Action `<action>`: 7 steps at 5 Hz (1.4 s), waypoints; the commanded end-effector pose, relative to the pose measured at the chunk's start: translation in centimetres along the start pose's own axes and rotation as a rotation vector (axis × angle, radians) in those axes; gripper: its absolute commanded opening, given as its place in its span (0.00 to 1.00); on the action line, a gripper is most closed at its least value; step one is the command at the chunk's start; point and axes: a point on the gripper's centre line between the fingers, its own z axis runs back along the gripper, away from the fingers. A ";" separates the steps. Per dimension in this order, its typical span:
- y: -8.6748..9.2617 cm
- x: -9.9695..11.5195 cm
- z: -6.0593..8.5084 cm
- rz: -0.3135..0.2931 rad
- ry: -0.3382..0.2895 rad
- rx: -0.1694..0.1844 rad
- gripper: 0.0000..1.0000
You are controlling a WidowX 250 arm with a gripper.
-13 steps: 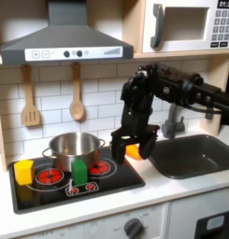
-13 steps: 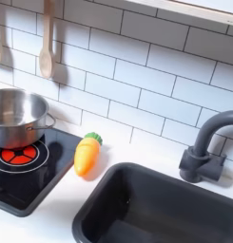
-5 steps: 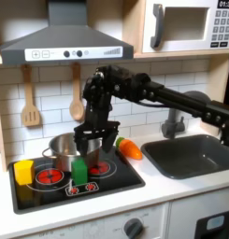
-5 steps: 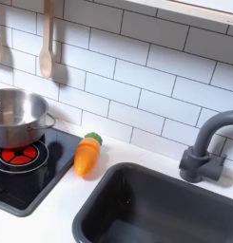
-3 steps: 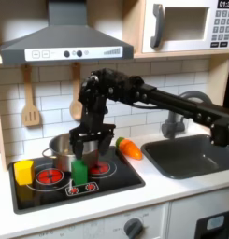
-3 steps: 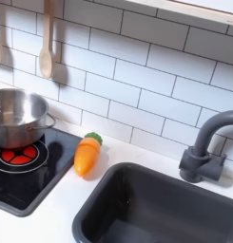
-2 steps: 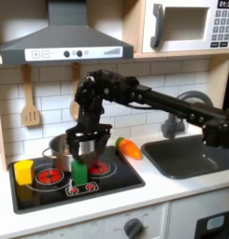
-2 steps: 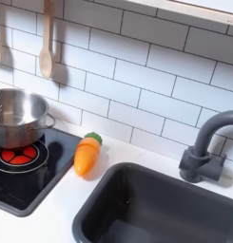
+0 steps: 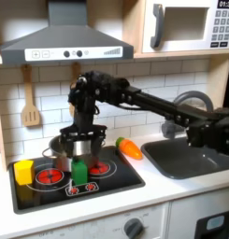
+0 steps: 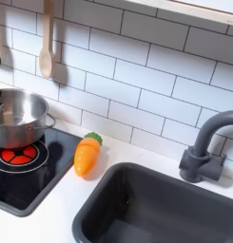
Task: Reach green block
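Little room is left: the gripper [image 9: 77, 145] hangs just above the green block [image 9: 79, 172], beside the pot [image 9: 69, 147]. Jaws seem apart, though blurred. The block could be toppled if clipped on descent.

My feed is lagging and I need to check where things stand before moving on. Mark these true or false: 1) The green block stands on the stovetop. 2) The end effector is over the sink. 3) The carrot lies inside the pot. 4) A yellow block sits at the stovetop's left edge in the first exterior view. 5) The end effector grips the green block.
1) True: the green block stands upright on the stovetop.
2) False: the end effector hangs over the pot, above the block.
3) False: the carrot lies on the counter between stovetop and sink.
4) True: the yellow block sits there.
5) False: the block stands free below it.
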 end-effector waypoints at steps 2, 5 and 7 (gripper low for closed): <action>-0.3 -0.6 -1.1 -0.031 0.030 -0.015 1.00; -0.3 -0.7 -2.1 -0.007 0.041 -0.014 1.00; 0.1 -0.8 -2.4 0.008 0.046 -0.014 1.00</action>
